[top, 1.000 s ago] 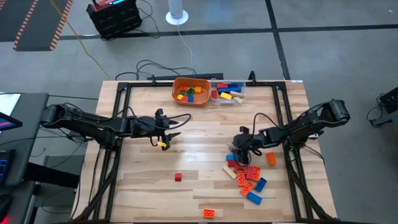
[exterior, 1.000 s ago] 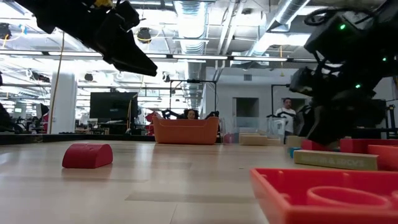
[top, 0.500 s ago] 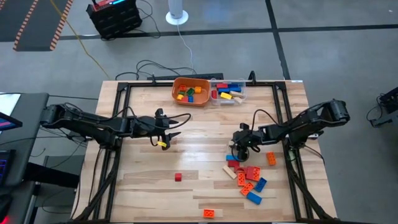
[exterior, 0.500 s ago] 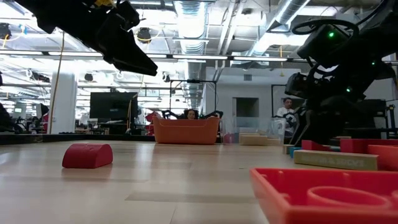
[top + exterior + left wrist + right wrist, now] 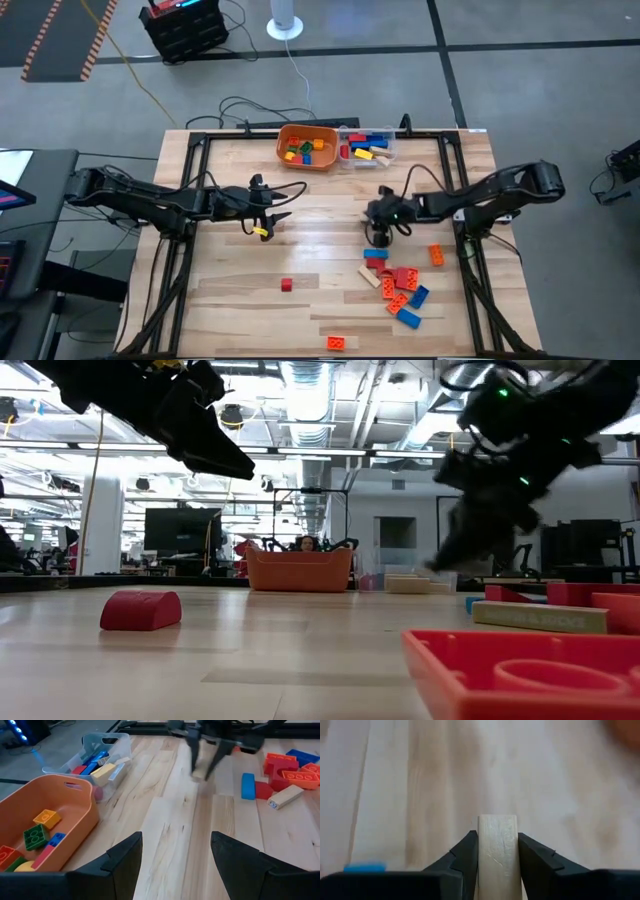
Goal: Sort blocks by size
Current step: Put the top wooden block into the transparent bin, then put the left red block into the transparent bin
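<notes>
faint embossed lettering on tan block (image 5: 540, 617), unreadable, no other text

Table (image 5: 320, 225): pale wood w/ lengthwise plank stripes, black frame. Bowl (image 5: 306, 147) at far edge: orange, w/ green, yellow, blue, red blocks inside. Clear container (image 5: 368, 146) beside it: blue, red, yellow, tan blocks. Right tool (image 5: 498, 851): black, tan wood-grain block (image 5: 497, 847) betw. its fingers. Pile (image 5: 400, 285) near right: red, orange, blue, one tan. Lone red half-round block near centre. Orange brick (image 5: 337, 343) at near edge. Left tool (image 5: 262, 222): black, yellow bit at tip.

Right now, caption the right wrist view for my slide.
Right gripper clamps a tan block above the wooden table.
</notes>
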### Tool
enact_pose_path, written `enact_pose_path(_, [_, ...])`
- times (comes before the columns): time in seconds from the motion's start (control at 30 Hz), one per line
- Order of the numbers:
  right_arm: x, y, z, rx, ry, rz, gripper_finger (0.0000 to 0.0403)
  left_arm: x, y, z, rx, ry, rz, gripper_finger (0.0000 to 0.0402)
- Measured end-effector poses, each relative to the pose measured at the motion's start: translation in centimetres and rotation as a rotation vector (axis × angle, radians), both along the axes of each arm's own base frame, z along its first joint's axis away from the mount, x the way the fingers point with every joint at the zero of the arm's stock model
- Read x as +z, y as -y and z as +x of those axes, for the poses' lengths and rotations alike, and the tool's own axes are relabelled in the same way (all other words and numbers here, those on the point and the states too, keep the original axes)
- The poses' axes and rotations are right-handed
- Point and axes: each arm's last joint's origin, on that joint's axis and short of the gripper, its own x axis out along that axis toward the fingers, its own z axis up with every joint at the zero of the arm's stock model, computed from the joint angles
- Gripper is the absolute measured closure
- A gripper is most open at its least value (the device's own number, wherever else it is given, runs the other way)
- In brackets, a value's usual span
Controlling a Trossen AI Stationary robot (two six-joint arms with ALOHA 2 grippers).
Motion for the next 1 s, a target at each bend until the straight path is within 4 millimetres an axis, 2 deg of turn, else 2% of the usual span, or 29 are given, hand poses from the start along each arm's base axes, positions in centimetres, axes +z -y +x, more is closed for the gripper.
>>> enact_pose_path(0.1, [1.6, 2.3, 0.9, -0.036, 0.017, -0.062, 0.0264, 0.0, 0.0, 0.0, -0.001, -0.001, 0.002, 0.0171])
enact_pose_path(0.23, [4.6, 6.3, 2.2, -0.111, 0.080, -0.152, 0.0267, 0.0, 0.0, 0.0, -0.001, 0.000, 0.003, 0.0171])
enact_pose_path(0.37, [7.6, 10.4, 2.4, -0.177, 0.120, -0.223, 0.0257, 0.0, 0.0, 0.0, -0.005, -0.005, 0.012, 0.0171])
enact_pose_path(0.47, [9.2, 13.3, 1.7, -0.221, 0.132, -0.249, 0.0257, 0.0, 0.0, 0.0, -0.008, -0.009, 0.020, 0.0171])
enact_pose_path(0.57, [9.4, 15.9, 0.8, -0.276, 0.131, -0.243, 0.0259, -0.1, 0.0, 0.0, -0.012, -0.020, 0.030, 0.0171])
enact_pose_path(0.63, [8.9, 17.5, 0.2, -0.305, 0.116, -0.221, 0.0257, -0.1, 0.0, -0.1, -0.012, -0.023, 0.030, 0.0171])
enact_pose_path(0.77, [6.6, 20.2, -0.1, -0.366, 0.062, -0.141, 0.0242, -0.1, 0.0, -0.1, -0.012, -0.024, 0.031, 0.0171])
enact_pose_path(0.87, [4.9, 21.5, 0.1, -0.375, 0.018, -0.062, 0.0226, -0.1, 0.0, -0.1, -0.012, -0.024, 0.031, 0.0171])
enact_pose_path(1.0, [5.2, 22.5, 0.5, -0.362, -0.014, -0.010, 0.0196, -0.1, 0.0, -0.1, -0.012, -0.025, 0.031, 0.0171])
